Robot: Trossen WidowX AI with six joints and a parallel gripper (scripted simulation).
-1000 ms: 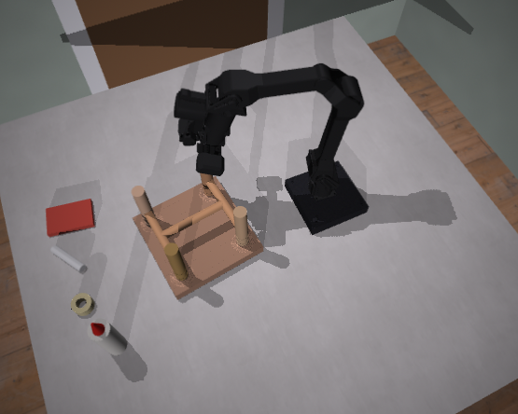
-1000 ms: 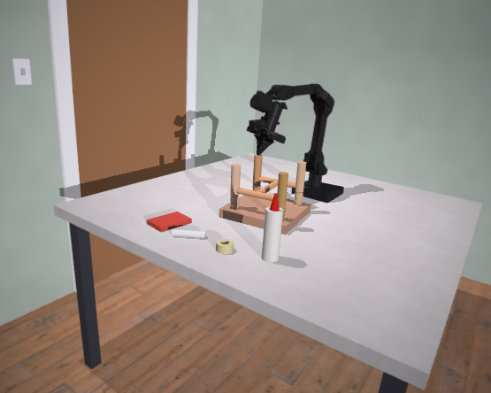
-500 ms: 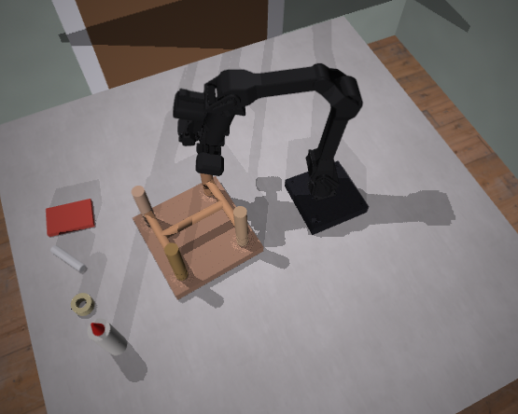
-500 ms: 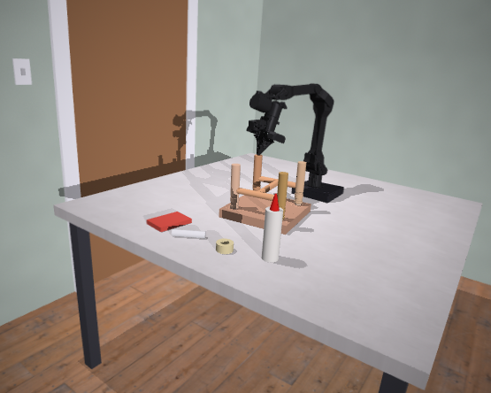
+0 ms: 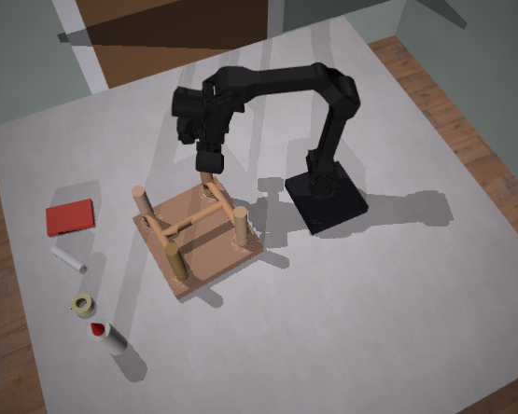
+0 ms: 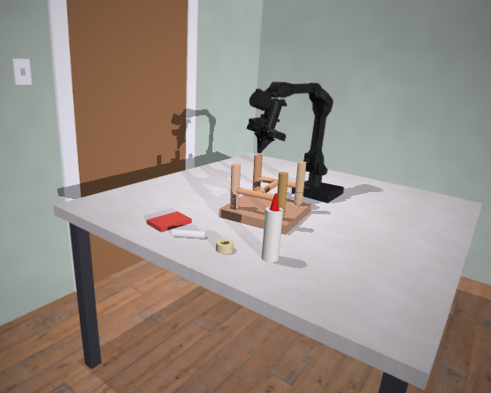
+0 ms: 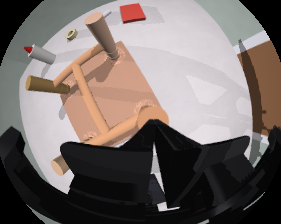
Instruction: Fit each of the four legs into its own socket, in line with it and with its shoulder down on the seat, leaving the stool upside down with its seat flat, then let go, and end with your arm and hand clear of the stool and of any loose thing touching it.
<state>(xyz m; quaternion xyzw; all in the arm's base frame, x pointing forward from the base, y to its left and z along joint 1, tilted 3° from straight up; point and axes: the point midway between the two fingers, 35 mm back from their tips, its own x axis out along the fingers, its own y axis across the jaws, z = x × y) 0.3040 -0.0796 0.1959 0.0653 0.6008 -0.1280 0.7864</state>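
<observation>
The square seat (image 5: 216, 266) (image 7: 131, 80) lies flat, underside up. Four legs stand upright at its corners: a pinkish one (image 5: 143, 200) (image 6: 235, 179) (image 7: 103, 36), an olive one (image 5: 175, 262) (image 6: 283, 186) (image 7: 46, 85), a light tan one (image 5: 241, 226) (image 6: 301, 177) and an orange-brown one (image 5: 206, 177) (image 6: 257, 167). Stretchers join them in an H, with a crossbar (image 5: 194, 218) (image 7: 91, 100). No gap at the leg feet is plain, but the feet are small in view. My gripper (image 6: 260, 151) (image 7: 153, 123) is shut and empty, its tips at or just above the orange-brown leg's top; contact cannot be told.
A red block (image 5: 70, 217) (image 6: 169, 220) (image 7: 133, 13), a white rod (image 5: 68, 259) (image 6: 189, 234), a tape ring (image 5: 89, 304) (image 6: 225, 249) and a red-tipped white bottle (image 5: 113, 340) (image 6: 272, 235) (image 7: 42, 54) stand apart from the stool on the table (image 5: 356, 326).
</observation>
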